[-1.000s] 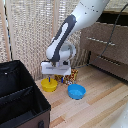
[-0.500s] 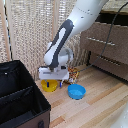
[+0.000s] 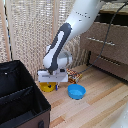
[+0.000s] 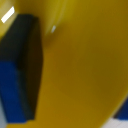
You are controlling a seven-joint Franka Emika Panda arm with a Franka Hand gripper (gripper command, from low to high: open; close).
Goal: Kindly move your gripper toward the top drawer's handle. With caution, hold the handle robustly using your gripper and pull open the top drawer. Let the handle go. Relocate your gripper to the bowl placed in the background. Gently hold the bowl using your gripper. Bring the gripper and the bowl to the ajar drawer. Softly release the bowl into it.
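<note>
The yellow bowl sits on the wooden floor, directly under the white arm's hand. My gripper is down on it, its fingers showing below the hand. In the wrist view the bowl fills the picture. One dark finger with a blue tip stands at one side, and a bit of blue from the other shows in the far corner. The fingers stand about half open around the yellow surface, and the gripper is closing. The dresser's top drawer and its silver handle are at the exterior view's right.
A blue bowl lies just to the exterior view's right of the yellow one. A large black open box fills the lower left. A brown patterned object lies behind the bowls. Slatted blinds form the back wall.
The arm has come down and a little toward the exterior view's left, bringing the hand lower over the yellow bowl. Both bowls stay where they were.
</note>
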